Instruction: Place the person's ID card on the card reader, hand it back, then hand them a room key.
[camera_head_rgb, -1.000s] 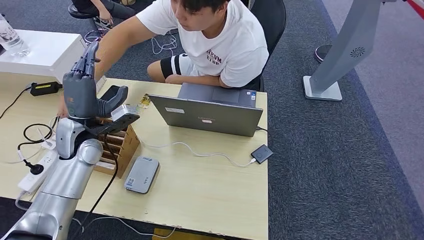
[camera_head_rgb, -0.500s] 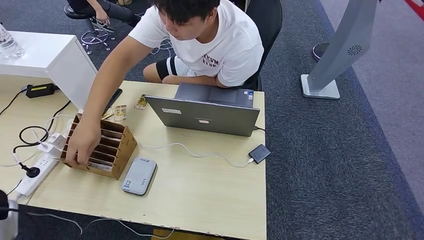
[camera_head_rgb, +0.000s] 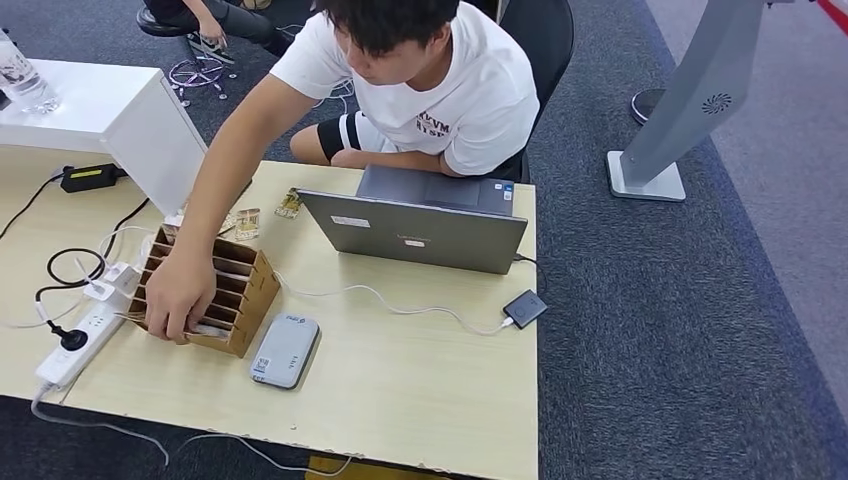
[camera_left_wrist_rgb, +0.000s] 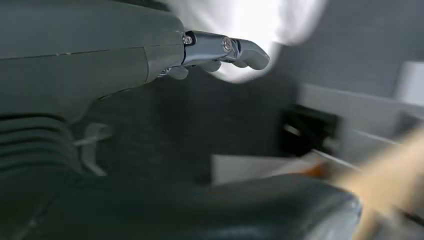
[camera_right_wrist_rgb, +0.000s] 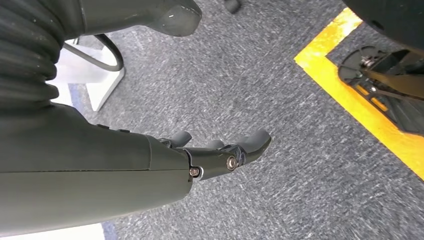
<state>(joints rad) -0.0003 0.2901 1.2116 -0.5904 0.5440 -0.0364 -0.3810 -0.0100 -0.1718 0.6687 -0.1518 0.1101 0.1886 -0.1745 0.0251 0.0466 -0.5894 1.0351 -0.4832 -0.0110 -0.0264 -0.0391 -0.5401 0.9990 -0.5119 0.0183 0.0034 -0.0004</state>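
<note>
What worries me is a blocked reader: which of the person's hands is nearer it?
Right. Their right hand is on the rack beside the reader; their left is behind the laptop.

Open grey laptop (camera_head_rgb: 415, 235), white power strip (camera_head_rgb: 75, 345), water bottle (camera_head_rgb: 20, 75)

Dark lettering on the chest of the person's white T-shirt (camera_head_rgb: 432, 123), too small to read, pale stickers on the grey laptop (camera_head_rgb: 415, 232) lid, illegible, blue logo and small label on the grey card reader (camera_head_rgb: 284, 350), both unreadable
</note>
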